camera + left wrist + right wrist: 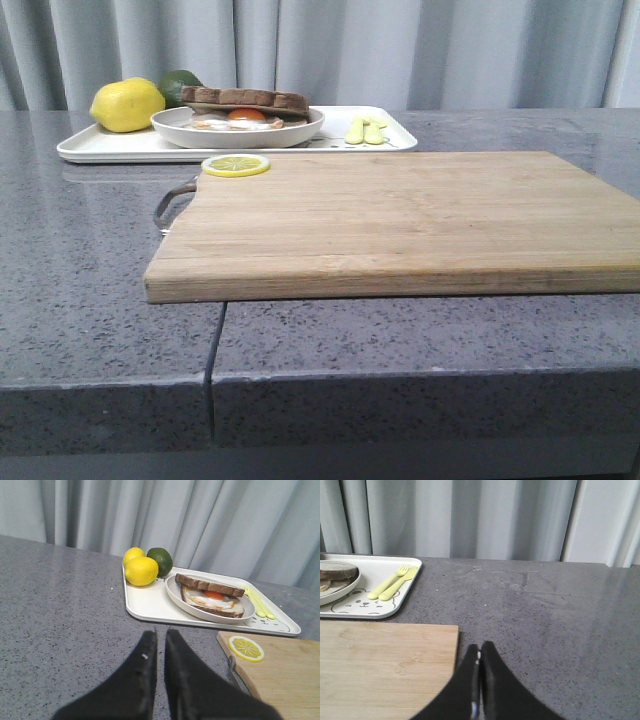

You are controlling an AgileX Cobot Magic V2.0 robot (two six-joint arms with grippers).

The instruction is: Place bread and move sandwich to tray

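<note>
- Standing at the table edge: left gripper (159, 642) hangs low over bare grey counter (80, 250), its jaws drawn nearly together with only a thin slit between them, nothing held.
- Right gripper (480, 652) likewise over bare counter, just off the right end of the cutting board (400, 215); jaws pressed together, empty.
- Board itself lies between the arms and the goods; only a lemon slice (236, 165) sits on its far left corner.
- Beyond the board, the tray (150, 605) runs long-side across the table, left to right.
- On it, the plate (175, 592) carrying the sandwich (212, 596): egg yolk showing, top bread (209, 584) laid over the rear part, tilted, not squared to the slice below.
- Key relation: sandwich lies ahead and to the right of the left jaws, ahead and well to the left of the right jaws. Left arm looks the nearer, by my judgement.
- Far corner of the tray: whole lemon (141, 570) and lime (160, 560); the yellow cutlery (392, 581) on its right end.
- Task reads as essentially done; plate already rests inside the tray.
</note>
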